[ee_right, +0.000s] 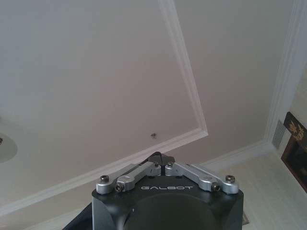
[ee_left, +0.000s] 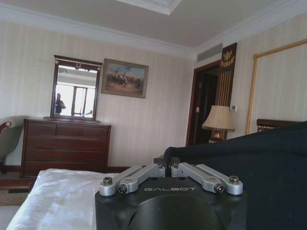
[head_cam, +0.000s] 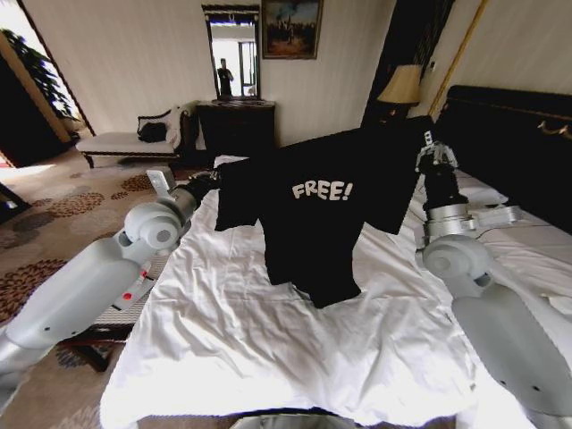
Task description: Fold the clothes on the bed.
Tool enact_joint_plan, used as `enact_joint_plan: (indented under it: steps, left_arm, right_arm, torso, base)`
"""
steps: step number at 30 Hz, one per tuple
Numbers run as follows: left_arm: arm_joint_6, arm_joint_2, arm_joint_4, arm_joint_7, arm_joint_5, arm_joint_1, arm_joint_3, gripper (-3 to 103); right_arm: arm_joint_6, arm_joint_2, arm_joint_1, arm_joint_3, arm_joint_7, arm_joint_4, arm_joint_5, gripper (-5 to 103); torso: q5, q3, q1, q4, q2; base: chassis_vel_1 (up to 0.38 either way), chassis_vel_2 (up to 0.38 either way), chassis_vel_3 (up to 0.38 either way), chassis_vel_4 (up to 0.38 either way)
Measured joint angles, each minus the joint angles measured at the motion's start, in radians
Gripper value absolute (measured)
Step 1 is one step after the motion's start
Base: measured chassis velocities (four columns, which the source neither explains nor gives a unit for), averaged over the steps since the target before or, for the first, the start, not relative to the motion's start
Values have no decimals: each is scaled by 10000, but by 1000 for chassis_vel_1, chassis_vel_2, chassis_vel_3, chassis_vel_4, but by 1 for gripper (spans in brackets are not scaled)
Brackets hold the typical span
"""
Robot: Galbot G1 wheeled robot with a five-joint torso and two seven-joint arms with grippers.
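Black "FREE!" T-shirt (head_cam: 322, 201), hanging spread open

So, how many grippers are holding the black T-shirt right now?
2. The left gripper pinches the black T-shirt at its left sleeve edge, and the right gripper holds the other shoulder, jaws closed. The shirt hangs above the bed.
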Motion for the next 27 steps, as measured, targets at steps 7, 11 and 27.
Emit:
enact_joint_plan:
  steps: [7, 11, 27]
  left_arm:
    - [-606, -559, 912, 702, 645, 374, 246, 0]
    - [-821, -1059, 1391, 1020, 1134, 1193, 79, 0]
    - [-1453, -3665, 2062, 1384, 2903, 3038, -503, 0]
  right_arm:
    - [131, 743, 633, -603, -231, -929, -377, 0]
    - [172, 1027, 626, -810, -279, -1302, -577, 0]
    - [582, 1841, 685, -1516, -485, -2709, -1124, 0]
  torso:
    - [-3, -2, -2, 5, 3]
    - [-3, -1, -1, 2, 2]
    - [1, 0, -1, 3, 1]
  base:
    - [0, 0, 0, 0]
    - [0, 0, 0, 0]
    - [0, 0, 0, 0]
